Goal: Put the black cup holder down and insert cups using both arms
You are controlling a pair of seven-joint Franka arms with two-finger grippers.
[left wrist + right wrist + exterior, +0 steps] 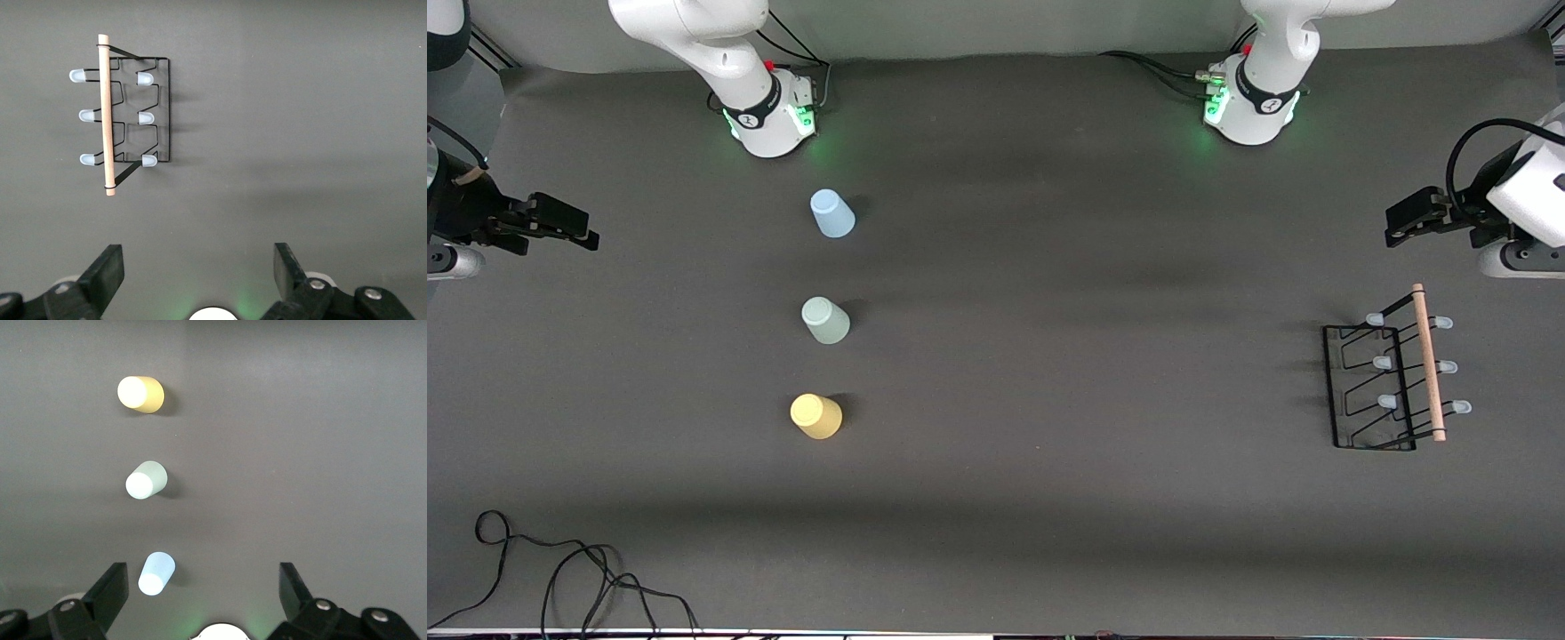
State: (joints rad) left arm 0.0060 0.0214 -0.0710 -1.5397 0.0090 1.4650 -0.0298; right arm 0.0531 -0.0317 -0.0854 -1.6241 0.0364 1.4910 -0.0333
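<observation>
The black cup holder [1392, 382] stands upright on the bench [1067, 338] near the edge at the left arm's end, its wooden handle [1429, 360] on top. Three cups stand upside down, apparently, in a line toward the right arm's end, well apart: blue cup [831, 213] closest to the bases, green cup [825, 320] midway, yellow cup [816, 416] nearest the front camera. The left gripper [197, 273] hangs above the bench edge by the holder, fingers wide and empty. The right gripper [203, 590] hangs above the edge at its own end, fingers wide, empty.
</observation>
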